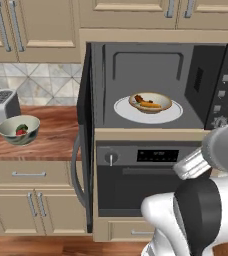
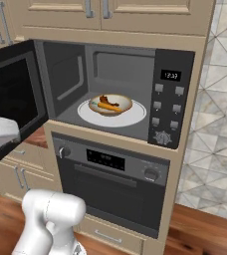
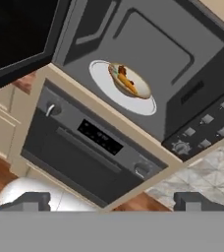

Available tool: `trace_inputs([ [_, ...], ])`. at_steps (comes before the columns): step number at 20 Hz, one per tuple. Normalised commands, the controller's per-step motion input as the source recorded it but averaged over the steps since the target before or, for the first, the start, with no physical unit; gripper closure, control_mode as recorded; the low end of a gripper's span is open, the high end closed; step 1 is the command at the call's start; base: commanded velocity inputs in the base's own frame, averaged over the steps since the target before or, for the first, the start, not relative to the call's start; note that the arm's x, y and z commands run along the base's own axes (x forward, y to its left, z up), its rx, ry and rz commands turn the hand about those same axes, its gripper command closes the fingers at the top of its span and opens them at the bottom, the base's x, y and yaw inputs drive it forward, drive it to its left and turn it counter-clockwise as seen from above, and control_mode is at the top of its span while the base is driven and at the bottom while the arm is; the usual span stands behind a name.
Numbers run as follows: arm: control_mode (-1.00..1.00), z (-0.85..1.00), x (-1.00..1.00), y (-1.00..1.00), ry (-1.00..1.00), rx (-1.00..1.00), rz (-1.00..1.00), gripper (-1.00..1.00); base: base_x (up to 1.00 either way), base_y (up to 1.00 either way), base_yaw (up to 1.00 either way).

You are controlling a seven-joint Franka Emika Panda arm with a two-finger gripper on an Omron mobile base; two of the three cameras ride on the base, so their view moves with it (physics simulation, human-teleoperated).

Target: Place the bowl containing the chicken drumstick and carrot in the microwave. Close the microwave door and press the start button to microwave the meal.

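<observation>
So the gripper (image 3: 112, 201) is spread wide with nothing in it, hanging back out in front of the oven (image 3: 92, 147). The microwave door (image 2: 11, 97) is swung fully open off to its left, hinged on that side. Further in, the bowl (image 2: 110, 105) already sits on the turntable (image 2: 111, 115) inside the microwave (image 2: 135, 69), drumstick (image 2: 105, 100) and carrot (image 2: 108, 106) in it. I'd guess the door comes next.

Even, soft light reaches me everywhere; shadows are faint, there's no glare, and all looks slightly coarse.
</observation>
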Motion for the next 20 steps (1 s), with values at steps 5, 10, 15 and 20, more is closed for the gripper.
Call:
trace_inputs([
  [5,-1.0,0.04,-0.41,0.75,0.06,-0.27,0.0,-1.0,0.0,0.0,0.0],
  [10,-1.0,-0.11,-0.29,0.61,-0.03,-0.28,0.0,-1.0,0.0,0.0,0.0],
  [15,-1.0,-0.35,-0.02,0.65,-0.06,-0.28,0.0,-1.0,0.0,0.0,0.0],
  [20,-1.0,-0.35,0.0,0.83,-0.07,-0.29,0.0,-1.0,0.0,0.0,0.0],
])
